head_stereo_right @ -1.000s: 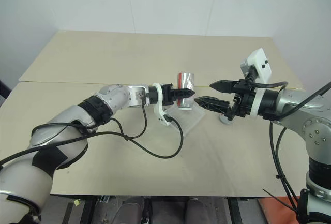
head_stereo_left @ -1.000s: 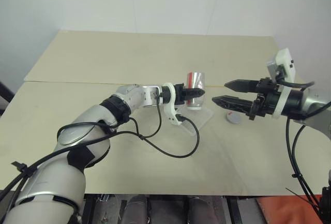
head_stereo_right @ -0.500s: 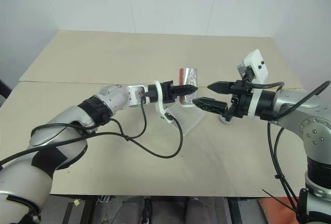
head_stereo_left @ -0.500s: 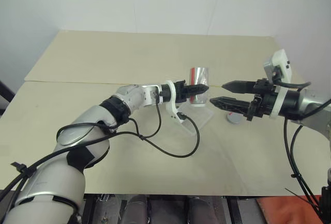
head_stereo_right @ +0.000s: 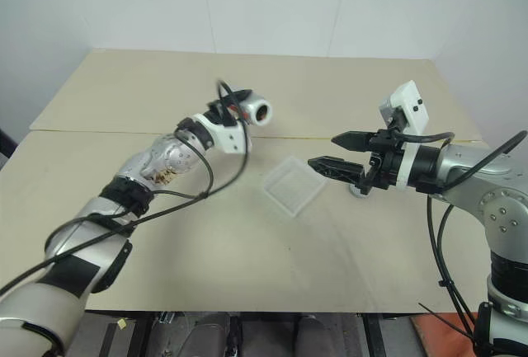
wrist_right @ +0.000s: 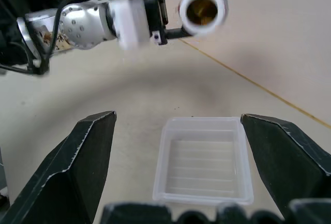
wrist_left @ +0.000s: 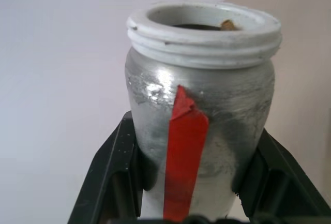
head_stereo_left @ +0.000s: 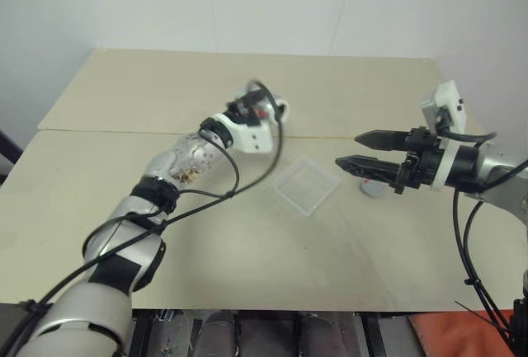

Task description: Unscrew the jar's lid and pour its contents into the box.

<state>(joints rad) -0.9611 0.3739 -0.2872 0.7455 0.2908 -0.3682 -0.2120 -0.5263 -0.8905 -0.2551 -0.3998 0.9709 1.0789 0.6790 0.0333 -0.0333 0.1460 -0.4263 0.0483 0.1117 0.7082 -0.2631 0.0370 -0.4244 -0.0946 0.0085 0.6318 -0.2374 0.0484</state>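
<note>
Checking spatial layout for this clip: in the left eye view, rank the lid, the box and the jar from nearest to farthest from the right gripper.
1. The lid, on the table just beneath the right gripper.
2. The box, on the table toward the robot's left.
3. The jar, farthest, held up in the left gripper.

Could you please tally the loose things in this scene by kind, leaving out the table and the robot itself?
Jar, open-mouthed, held in the left gripper: 1
Brown bit at the jar's mouth: 1
Clear box on the table: 1
Grey lid on the table, behind the open right gripper: 1
Total: 4
</note>
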